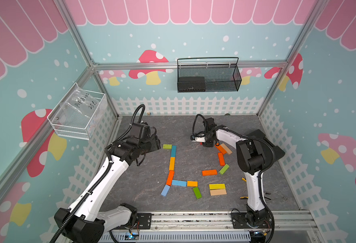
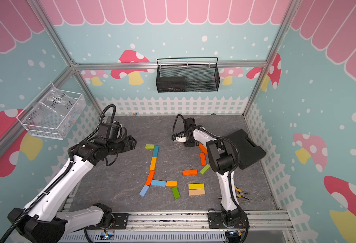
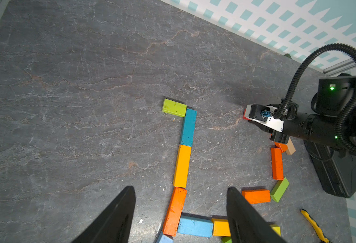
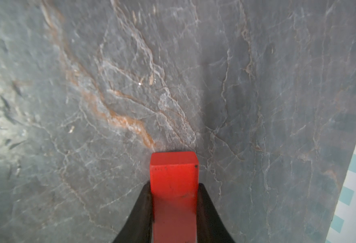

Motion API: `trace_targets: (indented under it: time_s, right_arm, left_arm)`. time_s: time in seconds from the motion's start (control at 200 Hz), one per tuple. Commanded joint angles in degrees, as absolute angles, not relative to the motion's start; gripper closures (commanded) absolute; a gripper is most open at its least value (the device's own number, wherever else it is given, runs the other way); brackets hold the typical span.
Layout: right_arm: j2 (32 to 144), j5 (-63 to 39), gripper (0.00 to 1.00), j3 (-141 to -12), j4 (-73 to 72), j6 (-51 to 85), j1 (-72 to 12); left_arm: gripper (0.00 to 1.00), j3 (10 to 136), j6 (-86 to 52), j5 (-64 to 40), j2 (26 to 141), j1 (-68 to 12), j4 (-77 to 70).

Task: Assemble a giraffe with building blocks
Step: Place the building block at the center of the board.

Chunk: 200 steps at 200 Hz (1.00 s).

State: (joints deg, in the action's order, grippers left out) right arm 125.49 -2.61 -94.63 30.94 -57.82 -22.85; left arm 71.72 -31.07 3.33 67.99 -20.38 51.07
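Note:
Several building blocks lie flat on the grey table. A green block (image 1: 167, 146), a blue one (image 1: 173, 151), a yellow one (image 1: 172, 163) and an orange one (image 1: 170, 177) form a line, with a blue (image 1: 179, 183), yellow (image 1: 192, 183), light blue (image 1: 165, 190) and green block (image 1: 197, 192) at its near end. Loose orange (image 1: 209, 172), green (image 1: 224, 169), yellow (image 1: 217, 186) and tan (image 1: 218, 191) blocks lie to the right. My right gripper (image 4: 174, 185) is shut on a red block (image 4: 174, 168), low over the table behind the loose ones. My left gripper (image 3: 181, 188) hangs open and empty left of the line.
A black case (image 1: 278, 151) lies at the right, partly under the right arm. Yellow-handled pliers (image 2: 241, 192) rest near the right arm's base. A black mesh basket (image 1: 208, 77) hangs on the back wall. A white wire basket hangs on the left wall.

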Motion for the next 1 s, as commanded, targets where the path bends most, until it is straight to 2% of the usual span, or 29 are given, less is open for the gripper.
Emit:
trace_targets:
  time_s: [0.0, 0.07, 0.16, 0.17, 0.19, 0.2, 0.215, 0.23, 0.25, 0.445, 0.61, 0.755, 0.996]
  right_arm:
    - [125.43, -4.63, 0.75, -92.90, 33.27, -59.85, -24.05]
    - [125.56, -4.87, 0.70, -92.81, 32.85, -59.64, -24.23]
    - [125.59, -3.72, 0.51, -92.89, 31.49, -58.80, -24.38]
    - [125.55, -3.66, 0.45, -92.90, 31.41, -58.80, -24.38]
    - [125.44, -3.42, 0.40, -92.90, 31.18, -58.84, -24.39]
    - [125.38, -3.32, 0.30, -92.97, 31.06, -58.74, -24.40]
    - [125.17, -3.19, 0.22, -92.99, 30.84, -58.75, -24.35]
    - [124.98, -3.11, 0.06, -93.05, 30.71, -58.59, -24.30]
    - [124.77, -3.03, 0.01, -93.12, 30.48, -58.62, -24.31]
    - [120.17, -4.23, 0.00, -94.57, 30.59, -57.76, -24.48]
    - [109.35, -9.20, 0.01, -93.00, 33.39, -53.03, -26.26]
    - [95.22, -9.30, 0.02, -81.07, 32.26, -47.74, -29.45]
    - [82.88, -5.88, 0.06, -59.68, 26.31, -33.94, -38.48]
  left_arm:
    - [0.28, 72.97, -30.50, 2.86, 68.03, -20.04, 50.19]
    - [0.28, 72.99, -30.41, 2.81, 67.85, -20.04, 50.24]
    - [0.28, 72.78, -30.32, 2.84, 67.55, -19.88, 50.25]
    - [0.28, 72.77, -30.32, 2.82, 67.58, -19.91, 50.27]
    - [0.28, 72.77, -30.32, 2.79, 67.50, -19.86, 50.25]
    - [0.28, 72.77, -30.32, 2.81, 67.50, -19.86, 50.27]
    - [0.28, 72.72, -30.32, 2.81, 67.43, -19.84, 50.25]
    - [0.28, 72.69, -30.32, 2.74, 67.34, -19.84, 50.27]
    - [0.28, 72.69, -30.32, 2.73, 67.33, -19.86, 50.27]
    - [0.28, 72.60, -30.41, 2.46, 67.06, -19.62, 50.27]
    - [0.28, 72.86, -30.58, 2.28, 66.23, -19.58, 50.36]
    - [0.28, 72.30, -30.92, 1.08, 65.83, -19.58, 50.34]
    - [0.28, 70.76, -31.64, -0.17, 64.65, -19.57, 49.66]
